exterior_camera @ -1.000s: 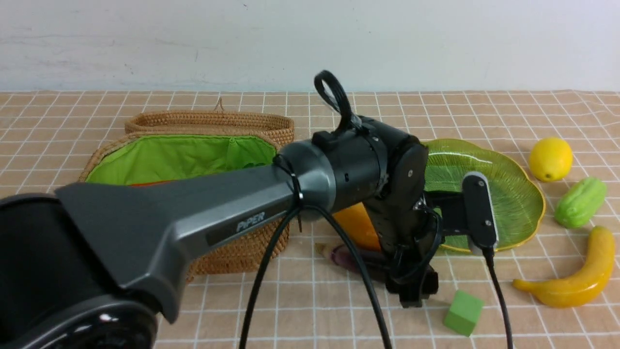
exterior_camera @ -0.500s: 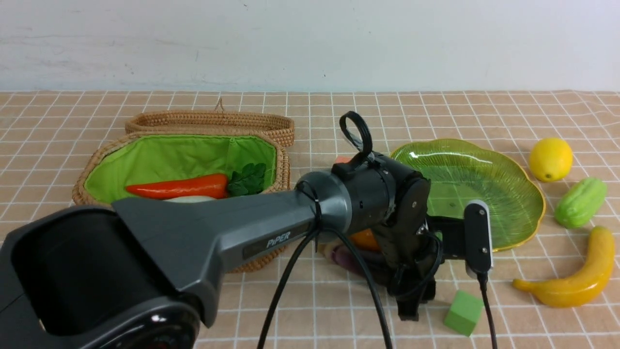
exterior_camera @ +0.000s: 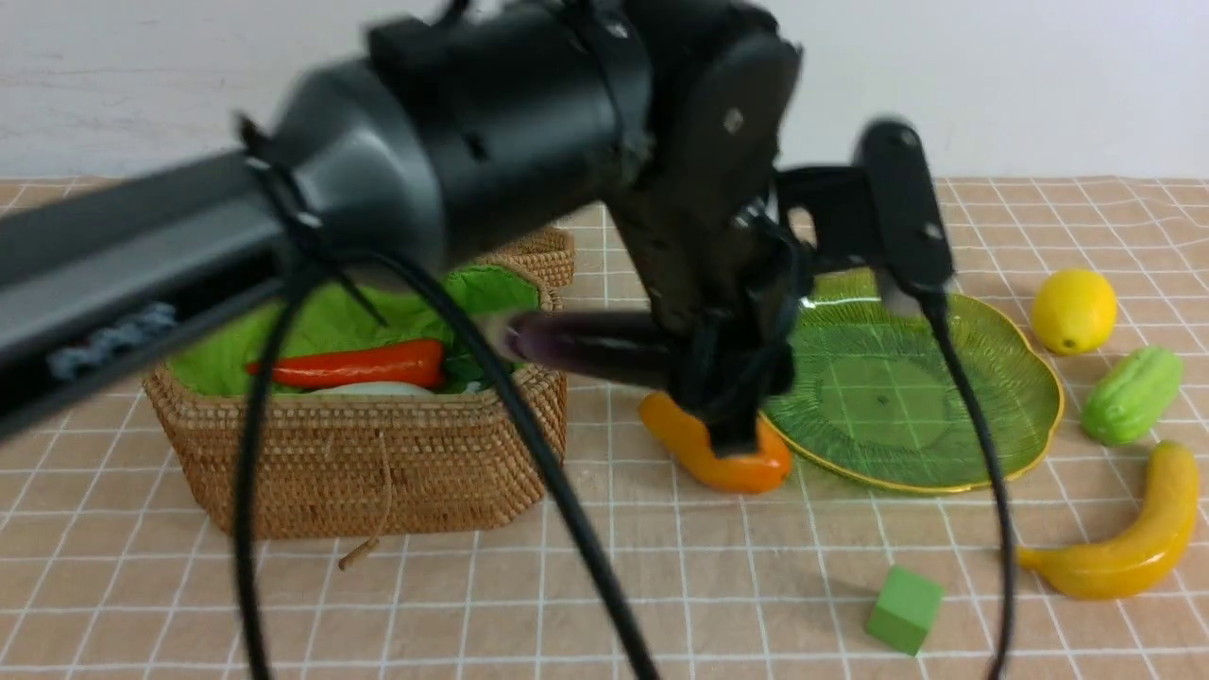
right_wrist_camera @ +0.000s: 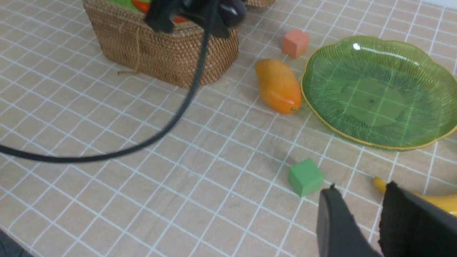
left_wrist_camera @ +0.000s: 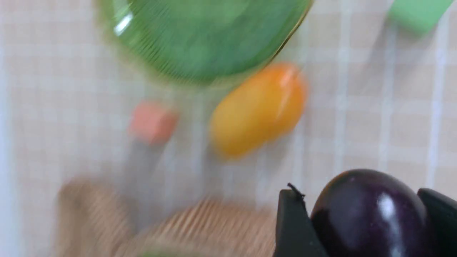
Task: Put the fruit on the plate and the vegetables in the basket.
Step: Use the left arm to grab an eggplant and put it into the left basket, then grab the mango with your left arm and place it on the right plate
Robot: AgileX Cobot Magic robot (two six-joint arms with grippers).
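Right gripper (right_wrist_camera: 362,192): jaws slightly apart, empty, well apart from the basket (exterior_camera: 378,453).
Left gripper (left_wrist_camera: 360,200): jaws clamped on the eggplant (exterior_camera: 586,342), raised at the basket's rim.
Eggplant handling: probably light, stiff, glossy-slick; the thick middle suits a hold.

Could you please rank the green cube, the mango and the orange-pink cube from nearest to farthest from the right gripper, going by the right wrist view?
1. The green cube, just ahead of the right gripper.
2. The mango, beside the rim of the plate.
3. The orange-pink cube, beyond the mango.
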